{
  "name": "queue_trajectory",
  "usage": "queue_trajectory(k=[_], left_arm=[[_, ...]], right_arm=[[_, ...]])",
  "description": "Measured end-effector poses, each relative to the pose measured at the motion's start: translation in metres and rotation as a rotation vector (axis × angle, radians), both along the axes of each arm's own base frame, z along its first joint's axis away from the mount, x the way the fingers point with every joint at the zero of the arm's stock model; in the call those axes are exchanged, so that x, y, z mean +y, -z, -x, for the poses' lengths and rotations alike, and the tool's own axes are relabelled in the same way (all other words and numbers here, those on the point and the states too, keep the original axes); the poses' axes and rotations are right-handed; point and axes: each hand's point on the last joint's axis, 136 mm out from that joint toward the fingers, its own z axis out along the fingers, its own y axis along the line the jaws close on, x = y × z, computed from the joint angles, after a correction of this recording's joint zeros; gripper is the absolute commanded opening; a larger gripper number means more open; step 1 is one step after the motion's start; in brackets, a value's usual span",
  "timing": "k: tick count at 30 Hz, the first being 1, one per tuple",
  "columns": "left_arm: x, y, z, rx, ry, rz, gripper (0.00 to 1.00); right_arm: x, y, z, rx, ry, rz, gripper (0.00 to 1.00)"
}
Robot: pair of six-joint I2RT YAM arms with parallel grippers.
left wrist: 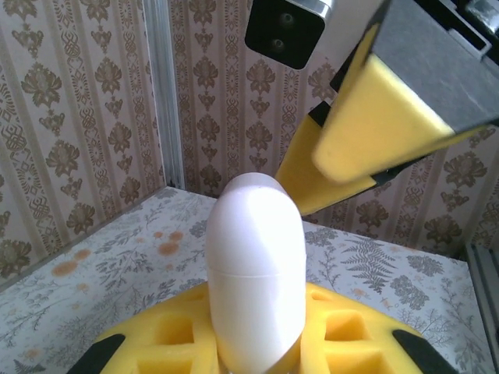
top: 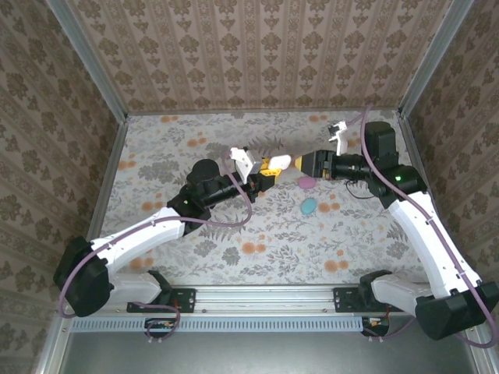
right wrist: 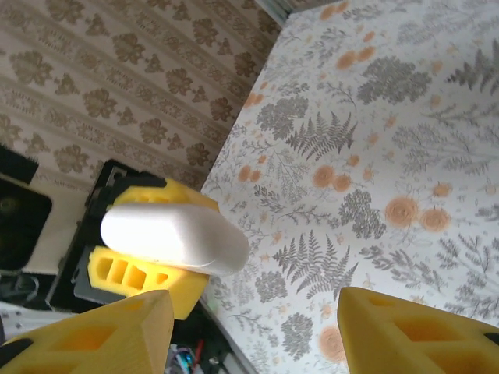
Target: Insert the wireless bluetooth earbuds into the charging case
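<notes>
My left claw (left wrist: 253, 339) is clamped on the white charging case (left wrist: 256, 273), its yellow foam pads pressed to both sides of the lower half. The case is smooth, glossy and egg-shaped, with a thin seam around its middle where lid meets body, and the lid is shut. Its rounded free end sticks out past my pads toward my right claw (right wrist: 253, 335). I hold it in the air over the far middle of the tabletop (top: 234, 249). My left arm stretches from the near left corner diagonally out to that spot, nearly straight. My right arm rises along the right edge, bends near the far right corner and turns back leftward, so the two claws face each other, close but apart. My right claw is spread wide with nothing between its fingers. A pink case (top: 307, 182) and a teal case (top: 309, 206) lie on the tabletop just below it, toward the near edge.
</notes>
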Motion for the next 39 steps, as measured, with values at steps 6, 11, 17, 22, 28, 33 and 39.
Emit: queue_trajectory(k=[6,11,17,22,28,33,39], left_arm=[[-0.002,-0.004,0.009,0.022,0.061,0.022,0.21],[-0.003,-0.004,0.018,0.051,0.127,0.031,0.21],[-0.003,-0.009,0.025,0.064,0.176,0.052,0.21],[-0.003,-0.012,0.03,0.07,0.214,0.06,0.21],[-0.004,-0.019,0.038,0.069,0.262,0.074,0.21],[-0.004,-0.02,0.043,0.07,0.296,0.073,0.22],[-0.003,-0.021,0.043,0.071,0.296,0.077,0.32]], right_arm=[[0.008,-0.003,0.005,-0.24,-0.143,0.058,0.55],[0.018,-0.017,0.016,-0.458,-0.294,0.076,0.55],[0.029,-0.023,0.029,-0.605,-0.423,0.079,0.51],[0.036,-0.019,0.032,-0.63,-0.486,0.066,0.47],[0.041,-0.021,0.038,-0.652,-0.544,0.032,0.34],[0.042,-0.022,0.042,-0.662,-0.571,0.014,0.24],[0.042,-0.023,0.042,-0.658,-0.577,0.006,0.2]])
